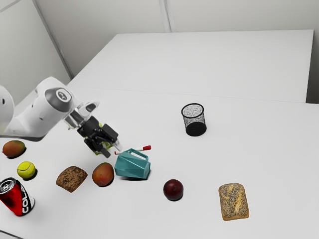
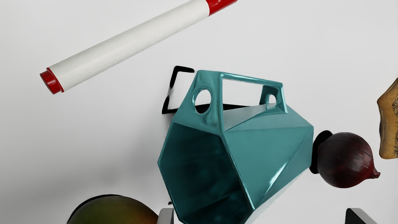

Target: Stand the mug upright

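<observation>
My gripper (image 1: pixel 110 147) hangs over the table just to the exterior view's left of the teal mug (image 1: pixel 132 165). The mug lies on its side, its handle on the upper side and its mouth turned toward my hand. In the wrist view the faceted mug (image 2: pixel 267 143) shows its dark opening, and the two fingertips of the gripper (image 2: pixel 259 216) stand wide apart, with no contact on the mug visible.
A marker (image 2: pixel 133 43) lies beside the mug's handle side, a mango (image 1: pixel 103 174) near its mouth, an onion (image 1: pixel 173 189) past its base. Farther off are bread (image 1: pixel 233 201), a mesh cup (image 1: pixel 194 120), a brown loaf (image 1: pixel 72 179), a tennis ball (image 1: pixel 26 170) and a cola can (image 1: pixel 17 197).
</observation>
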Robot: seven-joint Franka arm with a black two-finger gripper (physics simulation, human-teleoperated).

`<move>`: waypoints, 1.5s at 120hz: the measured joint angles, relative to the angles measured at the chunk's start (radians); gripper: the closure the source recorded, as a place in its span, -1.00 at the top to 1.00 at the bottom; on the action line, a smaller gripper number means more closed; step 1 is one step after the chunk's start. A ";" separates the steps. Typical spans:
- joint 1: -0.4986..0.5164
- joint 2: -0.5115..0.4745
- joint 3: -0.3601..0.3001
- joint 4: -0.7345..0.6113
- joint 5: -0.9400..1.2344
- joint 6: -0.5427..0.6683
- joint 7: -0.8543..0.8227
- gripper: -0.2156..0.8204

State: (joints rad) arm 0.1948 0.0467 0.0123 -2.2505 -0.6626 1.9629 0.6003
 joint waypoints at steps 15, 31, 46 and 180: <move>0.011 0.019 0.000 0.008 -0.040 -0.005 0.033 0.58; -0.005 0.043 -0.002 0.014 -0.084 -0.016 0.067 0.58; -0.010 0.057 -0.004 0.021 -0.111 -0.021 0.096 0.58; -0.019 0.071 -0.029 0.043 -0.132 -0.120 0.240 -0.85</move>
State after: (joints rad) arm 0.1757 0.1174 -0.0169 -2.2077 -0.7943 1.8430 0.8399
